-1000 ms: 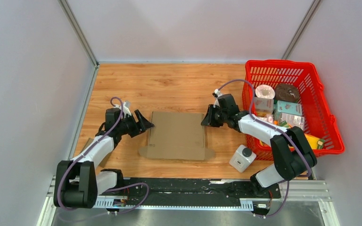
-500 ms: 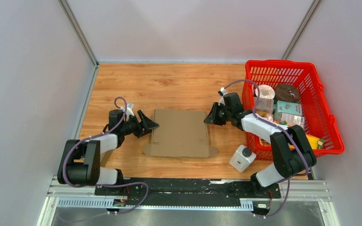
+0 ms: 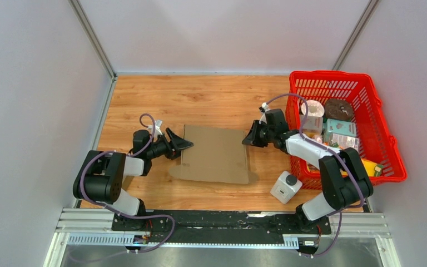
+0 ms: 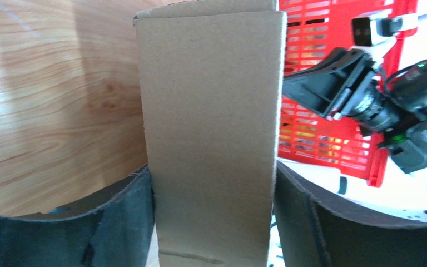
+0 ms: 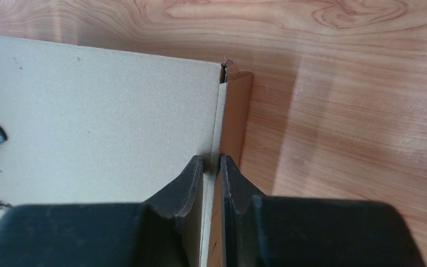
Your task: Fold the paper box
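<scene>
Well under way, I judge: the part-folded paper box [image 3: 216,158] lies between both grippers, side walls already erected. The right gripper [image 3: 250,138] pinches the edge before it, jaws narrow; the left gripper [image 3: 182,143] stands wide, straddling the opposite edge.

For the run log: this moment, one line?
left gripper: open, paper box between fingers | right gripper: shut on paper box edge | fold: not done

Cardboard box [image 4: 211,139] lower end cut off at btm edge, left gripper fingers [image 4: 117,222] cropped likewise, red basket [image 3: 328,73] contents too small to ID.
</scene>
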You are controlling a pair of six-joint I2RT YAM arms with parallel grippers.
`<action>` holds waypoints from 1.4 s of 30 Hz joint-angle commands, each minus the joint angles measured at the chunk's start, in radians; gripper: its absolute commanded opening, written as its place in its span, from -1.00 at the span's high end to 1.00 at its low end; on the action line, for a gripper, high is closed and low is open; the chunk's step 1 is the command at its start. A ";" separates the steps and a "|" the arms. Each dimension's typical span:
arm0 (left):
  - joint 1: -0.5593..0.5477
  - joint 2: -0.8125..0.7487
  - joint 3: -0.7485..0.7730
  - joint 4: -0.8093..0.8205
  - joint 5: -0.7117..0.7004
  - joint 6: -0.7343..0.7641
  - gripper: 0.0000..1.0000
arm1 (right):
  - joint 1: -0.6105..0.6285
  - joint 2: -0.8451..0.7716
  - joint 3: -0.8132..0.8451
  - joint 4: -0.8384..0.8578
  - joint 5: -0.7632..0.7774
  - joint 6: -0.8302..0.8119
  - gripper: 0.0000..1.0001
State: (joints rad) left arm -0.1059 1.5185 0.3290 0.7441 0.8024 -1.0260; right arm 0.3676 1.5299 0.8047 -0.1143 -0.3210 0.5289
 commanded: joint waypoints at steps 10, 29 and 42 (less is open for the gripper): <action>-0.017 -0.036 -0.016 0.151 0.061 -0.232 0.18 | 0.149 -0.324 0.141 -0.553 0.293 -0.108 -0.85; 0.023 -0.448 0.181 -0.984 -0.016 -0.043 0.04 | 1.186 -0.117 0.211 -0.101 1.147 -0.866 -1.00; 0.051 -0.546 0.107 -0.994 0.006 -0.126 0.03 | 1.202 0.145 0.173 0.235 1.301 -1.015 -1.00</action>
State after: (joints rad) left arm -0.0628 1.0027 0.4496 -0.2157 0.7803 -1.1141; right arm 1.5665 1.6207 0.9997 -0.1062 0.8299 -0.3683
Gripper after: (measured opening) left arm 0.686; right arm 0.998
